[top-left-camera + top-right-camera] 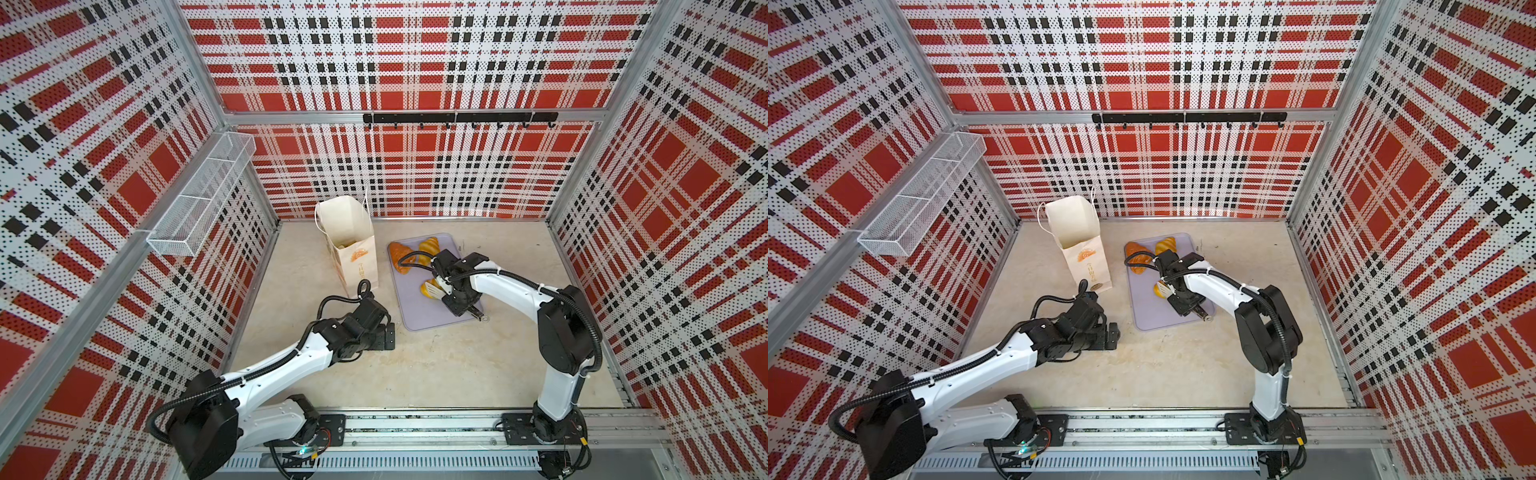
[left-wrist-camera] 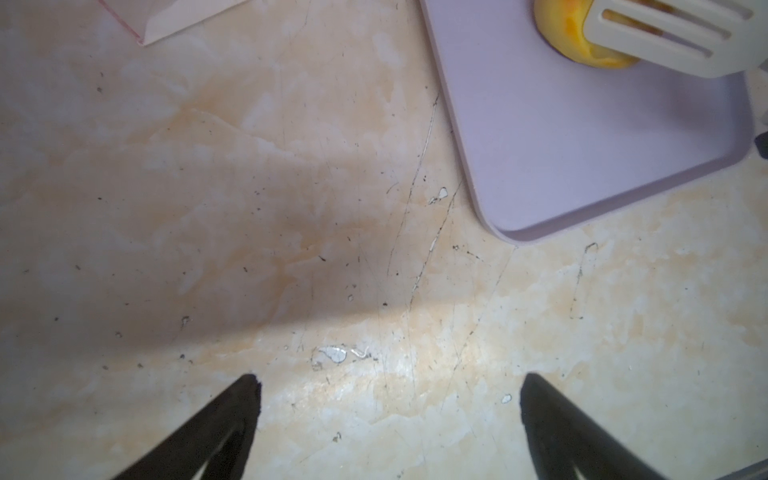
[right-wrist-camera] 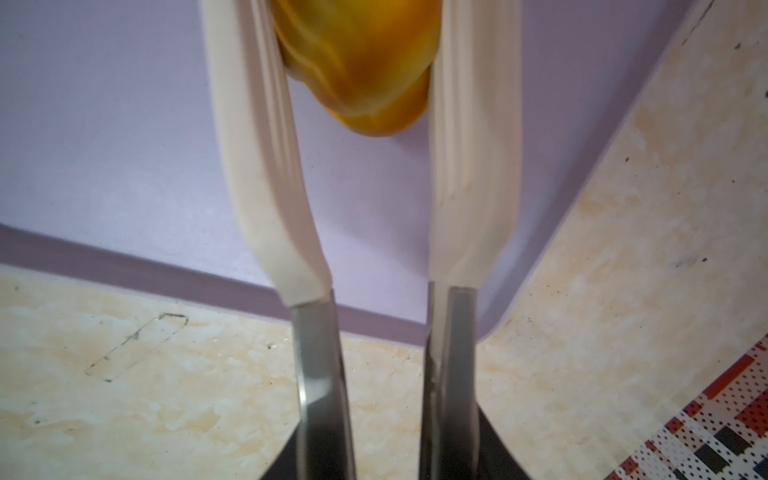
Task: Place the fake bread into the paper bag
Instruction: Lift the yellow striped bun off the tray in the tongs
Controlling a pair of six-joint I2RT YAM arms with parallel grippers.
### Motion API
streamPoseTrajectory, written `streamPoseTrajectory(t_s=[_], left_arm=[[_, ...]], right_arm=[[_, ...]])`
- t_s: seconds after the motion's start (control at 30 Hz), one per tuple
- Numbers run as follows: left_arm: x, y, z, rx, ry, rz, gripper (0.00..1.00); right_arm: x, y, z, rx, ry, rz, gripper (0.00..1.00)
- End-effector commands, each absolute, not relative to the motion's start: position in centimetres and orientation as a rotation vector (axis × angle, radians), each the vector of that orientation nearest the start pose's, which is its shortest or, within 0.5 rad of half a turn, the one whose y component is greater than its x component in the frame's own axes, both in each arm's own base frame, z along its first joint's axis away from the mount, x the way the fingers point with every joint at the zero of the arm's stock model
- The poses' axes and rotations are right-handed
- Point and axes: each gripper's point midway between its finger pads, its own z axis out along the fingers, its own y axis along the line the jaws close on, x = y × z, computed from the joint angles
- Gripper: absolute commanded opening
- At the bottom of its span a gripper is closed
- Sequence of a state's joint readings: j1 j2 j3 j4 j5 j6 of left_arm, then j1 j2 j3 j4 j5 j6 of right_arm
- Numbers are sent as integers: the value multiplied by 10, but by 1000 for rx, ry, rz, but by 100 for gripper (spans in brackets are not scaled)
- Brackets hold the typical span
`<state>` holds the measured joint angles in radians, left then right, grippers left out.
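Note:
The paper bag (image 1: 353, 257) (image 1: 1086, 259) stands open at the back left of the floor. On the lilac tray (image 1: 419, 318) (image 1: 1152, 322) lie a reddish-brown croissant (image 1: 399, 257) (image 1: 1136, 255) and a golden croissant (image 1: 429, 248) (image 1: 1165, 245). My right gripper (image 1: 456, 300) (image 1: 1183, 301) (image 3: 384, 436) holds a pair of tongs (image 3: 286, 166). Their cream tips (image 2: 665, 33) are still open around a yellow piece of fake bread (image 1: 426, 289) (image 1: 1158, 290) (image 2: 569, 37) (image 3: 365, 62) on the tray. My left gripper (image 1: 388, 334) (image 1: 1112, 332) (image 2: 388, 386) hovers open over bare floor, in front of the bag.
A white wire-mesh basket (image 1: 199, 199) hangs on the left wall. A black hook rail (image 1: 457, 118) runs along the back wall. A corner of the bag (image 2: 174, 16) shows in the left wrist view. Plaid walls close in three sides.

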<state>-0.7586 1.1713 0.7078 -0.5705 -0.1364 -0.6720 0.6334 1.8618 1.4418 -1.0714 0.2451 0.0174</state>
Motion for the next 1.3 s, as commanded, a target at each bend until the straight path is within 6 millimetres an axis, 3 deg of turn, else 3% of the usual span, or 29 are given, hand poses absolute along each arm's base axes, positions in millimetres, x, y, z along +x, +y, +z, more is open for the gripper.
streamPoseTrajectory(t_s=[0.0, 0.2, 0.43, 0.67, 0.9, 1.03, 1.27], left_arm=[[235, -185, 104, 55, 2576, -353, 99], [231, -184, 102, 52, 2575, -362, 99], [227, -182, 102, 49, 2570, -375, 99], [226, -184, 102, 53, 2576, -379, 99], [224, -191, 100, 77, 2595, -398, 99], [224, -194, 102, 84, 2593, -404, 99], [226, -199, 106, 119, 2588, -407, 100]], right_arm=[[320, 195, 101, -725, 2829, -220, 46], [318, 216, 108, -743, 2809, -153, 52], [312, 206, 119, -813, 2782, -182, 61], [318, 199, 120, -943, 2727, -173, 62], [312, 193, 97, -1180, 2720, -170, 62], [305, 200, 89, -1189, 2768, -90, 60], [291, 212, 97, -1107, 2817, 55, 59]])
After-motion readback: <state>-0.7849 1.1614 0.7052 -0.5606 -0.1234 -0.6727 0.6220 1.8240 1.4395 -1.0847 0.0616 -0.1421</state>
